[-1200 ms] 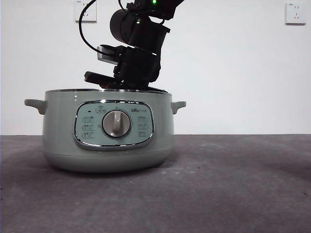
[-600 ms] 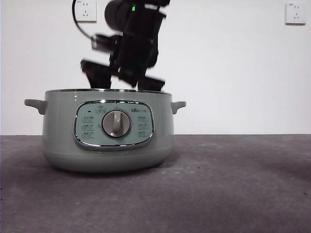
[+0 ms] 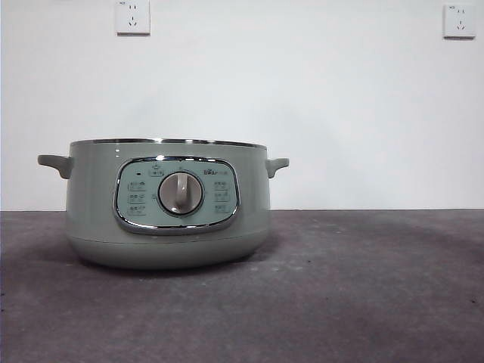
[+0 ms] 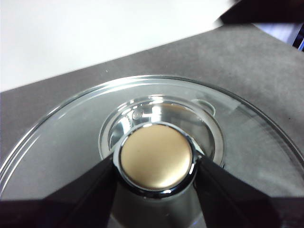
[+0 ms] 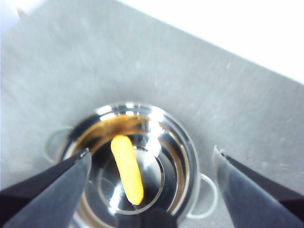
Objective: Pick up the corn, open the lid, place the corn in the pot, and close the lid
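Note:
The sage-green pot [image 3: 166, 200] stands on the table with no lid on it in the front view. The corn [image 5: 127, 168] lies inside on the pot's shiny bottom, seen from high above in the right wrist view. My right gripper [image 5: 152, 151] hangs open above the pot [image 5: 183, 142], holding nothing. My left gripper [image 4: 154, 164] is shut on the knob [image 4: 154, 159] of the glass lid [image 4: 66, 142] and holds the lid up in the air. Neither arm shows in the front view.
Dark grey table surface [image 3: 363, 287] stretches to the right of the pot and in front of it. A white wall with two sockets [image 3: 132, 17] stands behind.
The arm that was low over the pot's rim has risen and left the front view. The pot has not moved.

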Controlling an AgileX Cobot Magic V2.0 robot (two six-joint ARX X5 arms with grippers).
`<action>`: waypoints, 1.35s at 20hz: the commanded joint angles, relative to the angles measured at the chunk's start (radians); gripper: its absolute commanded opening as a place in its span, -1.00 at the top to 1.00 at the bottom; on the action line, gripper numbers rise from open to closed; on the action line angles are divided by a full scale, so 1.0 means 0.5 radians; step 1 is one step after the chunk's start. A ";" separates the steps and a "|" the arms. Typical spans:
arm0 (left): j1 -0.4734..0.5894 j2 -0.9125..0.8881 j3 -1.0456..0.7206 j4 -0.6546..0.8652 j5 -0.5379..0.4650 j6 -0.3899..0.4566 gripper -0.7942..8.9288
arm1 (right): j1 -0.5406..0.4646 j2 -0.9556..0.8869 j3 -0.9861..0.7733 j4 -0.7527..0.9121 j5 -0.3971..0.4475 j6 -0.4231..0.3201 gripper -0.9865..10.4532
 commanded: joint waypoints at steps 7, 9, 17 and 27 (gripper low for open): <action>-0.062 0.406 0.024 0.449 0.112 0.034 0.85 | 0.240 -1.068 -0.991 -0.055 -0.008 0.074 0.06; -0.101 0.491 0.023 0.499 0.111 0.036 0.85 | 0.291 -1.285 -1.245 -0.055 -0.003 0.130 0.06; -0.229 0.736 -0.066 0.851 0.043 -0.011 0.85 | 0.390 -2.018 -2.047 -0.054 0.099 0.424 0.06; -0.284 0.995 -0.304 1.291 -0.060 0.015 0.85 | 0.390 -2.622 -2.770 -0.054 0.224 0.804 0.06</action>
